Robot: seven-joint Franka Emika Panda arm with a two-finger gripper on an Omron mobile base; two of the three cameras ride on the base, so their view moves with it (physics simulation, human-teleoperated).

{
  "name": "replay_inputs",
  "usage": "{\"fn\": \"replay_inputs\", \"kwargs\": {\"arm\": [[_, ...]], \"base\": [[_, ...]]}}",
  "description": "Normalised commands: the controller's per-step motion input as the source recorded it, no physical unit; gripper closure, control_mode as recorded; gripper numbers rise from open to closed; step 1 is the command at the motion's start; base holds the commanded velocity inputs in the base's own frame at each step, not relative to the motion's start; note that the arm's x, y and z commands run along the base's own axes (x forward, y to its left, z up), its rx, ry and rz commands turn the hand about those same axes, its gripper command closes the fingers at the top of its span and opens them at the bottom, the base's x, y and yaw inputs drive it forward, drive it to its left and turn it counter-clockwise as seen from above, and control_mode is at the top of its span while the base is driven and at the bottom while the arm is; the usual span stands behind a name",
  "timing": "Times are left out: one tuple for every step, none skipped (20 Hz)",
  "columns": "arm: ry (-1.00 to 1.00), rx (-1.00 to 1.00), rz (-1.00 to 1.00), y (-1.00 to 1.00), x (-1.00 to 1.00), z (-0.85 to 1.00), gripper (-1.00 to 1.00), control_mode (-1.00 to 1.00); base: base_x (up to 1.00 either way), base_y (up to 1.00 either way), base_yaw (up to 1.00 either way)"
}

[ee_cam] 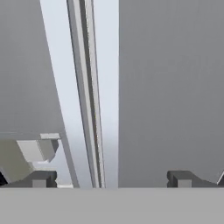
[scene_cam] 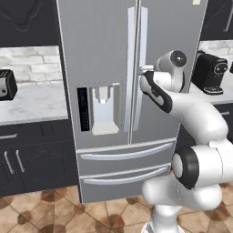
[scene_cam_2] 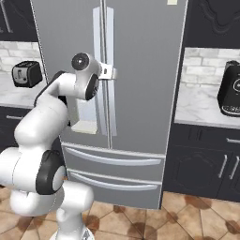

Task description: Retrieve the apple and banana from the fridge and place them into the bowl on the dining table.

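Observation:
The grey steel fridge (scene_cam: 100, 45) (scene_cam_2: 145, 70) (ee_cam: 170, 87) stands straight ahead with both French doors shut. My gripper (scene_cam: 144, 69) (scene_cam_2: 110, 72) (ee_cam: 111, 179) is open and sits right at the right door's long vertical handle (scene_cam: 144, 41) (scene_cam_2: 110, 42) (ee_cam: 107, 87). In the hand view that handle runs up between my two spread fingertips (ee_cam: 41, 178), with nothing gripped. The apple and banana are hidden behind the shut doors. The bowl and the dining table are out of view.
The water dispenser (scene_cam: 102, 109) is set in the left door, with two drawers (scene_cam: 125, 154) below. A toaster (scene_cam: 7, 84) (scene_cam_2: 26, 74) stands on the left counter and a black coffee machine (scene_cam: 210, 72) (scene_cam_2: 230, 96) on the right. Dark cabinets (scene_cam_2: 201, 164) flank the fridge.

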Motion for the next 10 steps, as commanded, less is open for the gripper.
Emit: {"fn": "replay_inputs", "kwargs": {"arm": [[0.0,0.0,0.0,0.0,0.6,0.0,-1.0,-1.0],[0.0,0.0,0.01,0.0,0.6,0.0,-1.0,-1.0],[0.0,0.0,0.01,-0.01,0.61,0.0,-1.0,-1.0],[0.01,0.0,0.01,-0.01,0.65,0.0,-1.0,-1.0],[0.02,0.0,0.01,-0.04,0.65,0.0,-1.0,-1.0],[0.02,0.0,0.02,-0.09,0.64,0.0,-1.0,-1.0],[0.02,0.01,0.03,-0.13,0.63,0.0,-1.0,-1.0],[0.02,0.01,0.03,-0.16,0.62,0.0,-1.0,-1.0],[0.02,0.01,0.04,-0.15,0.64,0.0,-1.0,-1.0],[0.02,0.01,0.04,-0.14,0.64,0.0,-1.0,-1.0]], "base": [[0.0,0.0,0.0],[0.0,0.0,0.0],[0.0,0.0,0.0],[0.0,0.0,0.0],[0.0,0.0,0.0],[0.0,0.0,0.0],[0.0,0.0,0.0],[0.0,0.0,0.0],[0.0,0.0,0.0],[0.0,0.0,0.0]]}}
